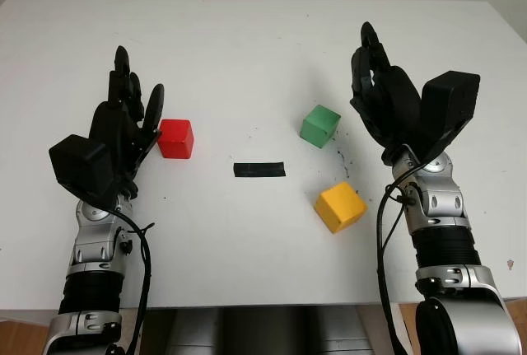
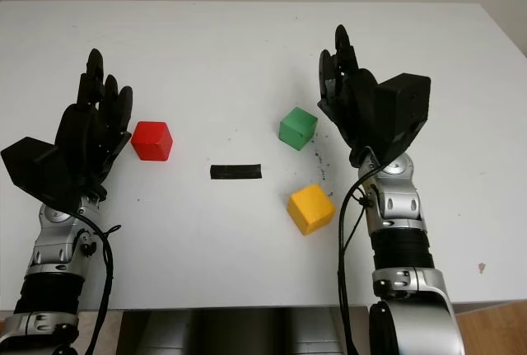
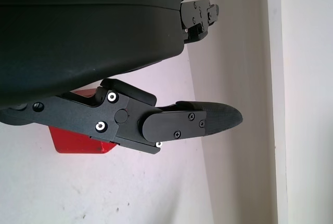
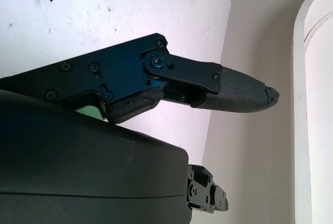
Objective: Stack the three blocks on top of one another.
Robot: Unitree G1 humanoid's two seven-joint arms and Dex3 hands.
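Note:
Three blocks lie apart on the white table (image 1: pixel 247 50). The red block (image 1: pixel 175 138) sits at the left, just right of my left hand (image 1: pixel 132 100), which is open and holds nothing. In the left wrist view the red block (image 3: pixel 78 140) shows partly behind a finger (image 3: pixel 192 121). The green block (image 1: pixel 319 125) is right of centre, close to my open right hand (image 1: pixel 375 75). The yellow block (image 1: pixel 340 206) lies nearer the front edge, left of my right forearm. A sliver of the green block (image 4: pixel 88 110) shows in the right wrist view.
A black tape strip (image 1: pixel 259 169) marks the table's middle, between the red block and the other two. Small dark specks (image 1: pixel 344 157) dot the surface near the green block. The table's front edge (image 1: pixel 263 304) runs beneath my forearms.

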